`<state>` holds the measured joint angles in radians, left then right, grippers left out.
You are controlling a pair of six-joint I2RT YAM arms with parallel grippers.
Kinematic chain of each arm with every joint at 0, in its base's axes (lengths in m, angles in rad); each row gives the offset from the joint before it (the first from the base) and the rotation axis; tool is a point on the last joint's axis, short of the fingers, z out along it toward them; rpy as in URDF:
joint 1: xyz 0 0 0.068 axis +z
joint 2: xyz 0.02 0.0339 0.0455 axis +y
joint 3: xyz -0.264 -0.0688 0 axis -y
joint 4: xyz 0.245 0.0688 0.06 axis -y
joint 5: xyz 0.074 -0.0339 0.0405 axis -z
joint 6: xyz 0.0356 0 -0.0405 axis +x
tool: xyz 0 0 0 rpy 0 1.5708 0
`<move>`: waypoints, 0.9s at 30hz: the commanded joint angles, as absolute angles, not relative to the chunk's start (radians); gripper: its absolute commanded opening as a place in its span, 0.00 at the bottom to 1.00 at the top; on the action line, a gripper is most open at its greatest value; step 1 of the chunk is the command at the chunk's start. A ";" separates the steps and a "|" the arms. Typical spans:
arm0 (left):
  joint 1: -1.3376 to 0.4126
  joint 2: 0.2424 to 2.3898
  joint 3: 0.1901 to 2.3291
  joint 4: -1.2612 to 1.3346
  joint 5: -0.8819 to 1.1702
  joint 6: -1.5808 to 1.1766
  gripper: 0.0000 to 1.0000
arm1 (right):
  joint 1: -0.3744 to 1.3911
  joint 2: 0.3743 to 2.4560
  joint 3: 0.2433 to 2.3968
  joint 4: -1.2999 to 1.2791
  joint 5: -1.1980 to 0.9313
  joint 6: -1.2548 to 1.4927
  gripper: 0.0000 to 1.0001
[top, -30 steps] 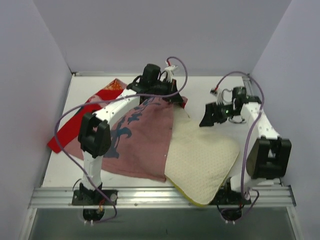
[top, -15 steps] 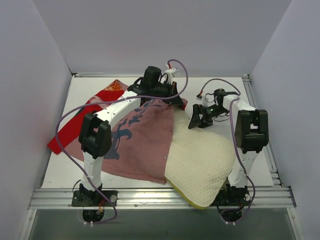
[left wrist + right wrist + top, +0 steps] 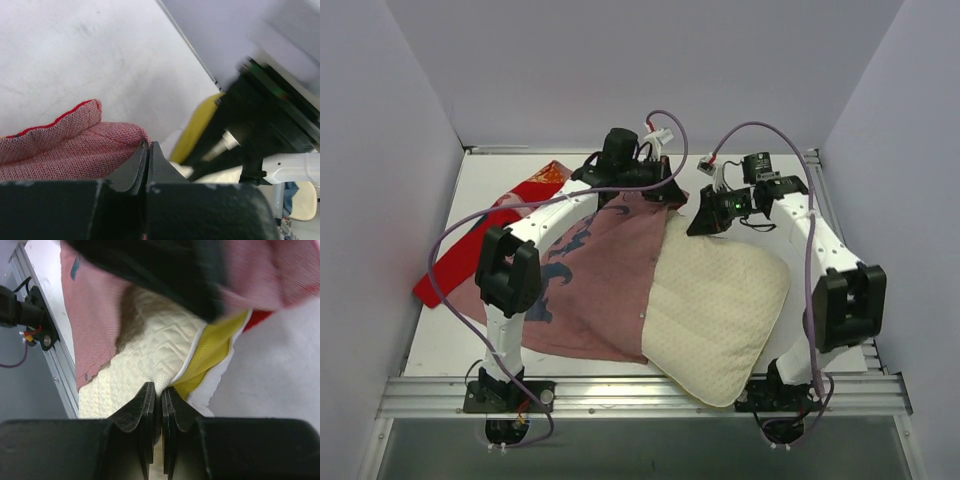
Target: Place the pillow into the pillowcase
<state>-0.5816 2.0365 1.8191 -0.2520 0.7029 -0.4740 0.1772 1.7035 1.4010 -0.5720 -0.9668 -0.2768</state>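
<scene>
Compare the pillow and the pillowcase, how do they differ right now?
The pillow is cream, quilted, yellow-edged; the pillowcase is dull pink with dark-blue marks. The pillow is plump, the pillowcase thin and draped. Shared: each is pinched, pillowcase by the left end effector, pillow by the right end effector.

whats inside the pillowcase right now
The left edge of the pillow runs beneath the right edge of the pillowcase; most of it lies outside. Whether that edge is inside or merely underneath, the fabric hides.
</scene>
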 commanded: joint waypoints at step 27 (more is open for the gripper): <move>-0.631 1.957 1.738 -0.255 0.782 -0.222 0.23 | 0.179 1.546 1.220 -0.064 -0.861 -0.069 0.00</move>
